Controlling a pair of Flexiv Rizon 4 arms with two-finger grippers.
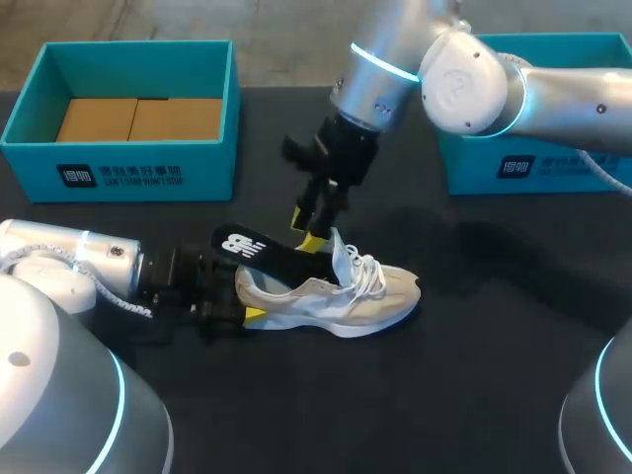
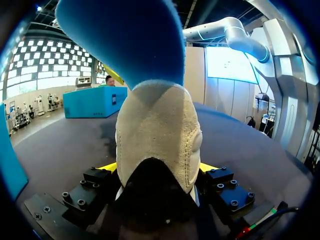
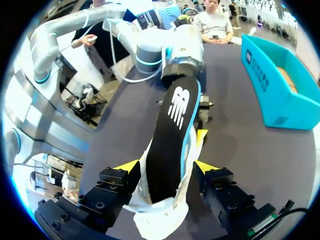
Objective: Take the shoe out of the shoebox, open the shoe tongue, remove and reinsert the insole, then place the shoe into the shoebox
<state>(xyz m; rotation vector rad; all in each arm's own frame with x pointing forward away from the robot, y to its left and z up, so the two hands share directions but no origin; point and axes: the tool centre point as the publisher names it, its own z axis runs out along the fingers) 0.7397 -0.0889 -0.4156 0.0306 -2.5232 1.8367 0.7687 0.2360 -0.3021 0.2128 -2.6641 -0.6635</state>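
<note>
Left claw [image 1: 245,301] clamps the heel of the beige suede sneaker [image 1: 355,301], lower centre of the frame, on the black surface [image 1: 474,395]. Right claw [image 1: 308,233] is open over the black foam insole [image 1: 259,249], half seated. Risk: the insole may buckle if driven steeply.

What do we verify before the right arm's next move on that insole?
1. Left tool clamps the shoe at the heel: ok.
2. Right tool grips the insole: not ok, its fingers are still open.
3. Insole fully seated: not ok, its rear end sticks out above the heel.
4. Insole front end inside shoe: cannot tell, hidden.
5. Shoe upright on table: ok.
6. Shoebox has room: ok, only cardboard inside.
</note>
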